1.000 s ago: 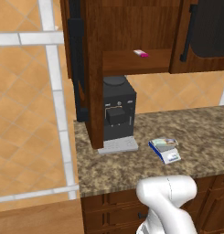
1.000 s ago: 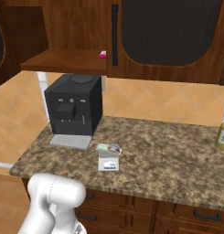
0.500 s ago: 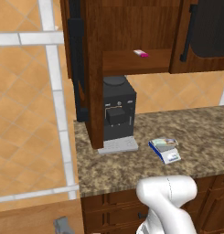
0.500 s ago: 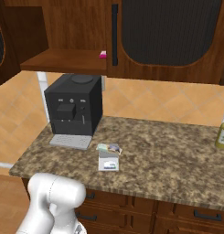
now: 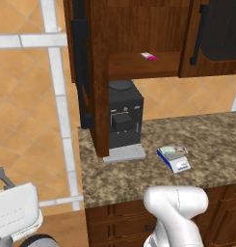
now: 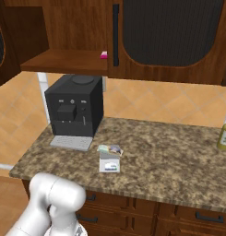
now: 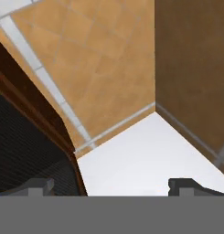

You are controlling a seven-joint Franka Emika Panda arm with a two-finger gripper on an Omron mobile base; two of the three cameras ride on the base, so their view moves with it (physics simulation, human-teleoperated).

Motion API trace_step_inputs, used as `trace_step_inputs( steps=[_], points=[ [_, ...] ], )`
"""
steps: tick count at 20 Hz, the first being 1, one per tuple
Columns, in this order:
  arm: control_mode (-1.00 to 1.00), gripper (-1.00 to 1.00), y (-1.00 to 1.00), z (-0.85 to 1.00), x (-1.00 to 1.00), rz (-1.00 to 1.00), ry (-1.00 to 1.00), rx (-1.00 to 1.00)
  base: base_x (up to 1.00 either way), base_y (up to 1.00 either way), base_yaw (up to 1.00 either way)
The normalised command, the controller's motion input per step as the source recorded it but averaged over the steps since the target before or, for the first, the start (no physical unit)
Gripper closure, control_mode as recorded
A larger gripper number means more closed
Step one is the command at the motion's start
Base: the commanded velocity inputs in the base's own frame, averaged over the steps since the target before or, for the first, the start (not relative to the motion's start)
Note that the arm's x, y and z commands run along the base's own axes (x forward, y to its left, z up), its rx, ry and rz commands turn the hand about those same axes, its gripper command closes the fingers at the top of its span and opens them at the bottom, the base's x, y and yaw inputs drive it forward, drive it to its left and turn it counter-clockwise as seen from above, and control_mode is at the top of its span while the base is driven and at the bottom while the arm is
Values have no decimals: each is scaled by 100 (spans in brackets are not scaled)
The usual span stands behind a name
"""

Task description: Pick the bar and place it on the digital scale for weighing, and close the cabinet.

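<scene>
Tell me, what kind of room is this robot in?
It looks like a kitchen. There's a black coffee machine on a speckled stone counter, with a dark wooden cabinet on the wall above and orange tiles behind.

Orange tiled wall (image 5: 23, 96) fills left of left base view; speckled granite counter (image 6: 179, 161) centre; brown drawers (image 6: 197, 216) along bottom.

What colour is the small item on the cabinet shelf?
Pink and white; the small item shows best in the left base view.
</scene>
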Motion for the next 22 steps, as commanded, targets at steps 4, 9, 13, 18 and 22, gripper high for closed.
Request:
trace_step_inputs(
  steps=[4,9,13,18,22],
  points=[
    [-100,-100,57,-32,100,-12,5,11,0,0,0],
    [-100,-100,10,-43,96,1,-2,25,0,0,0],
    [-100,-100,-5,1,11,-4,-14,18,0,0,0],
    [-100,-100,-29,26,0,-8,-1,4,0,0,0],
    [-100,-100,-66,37,17,-3,4,10,0,0,0]
  ],
)
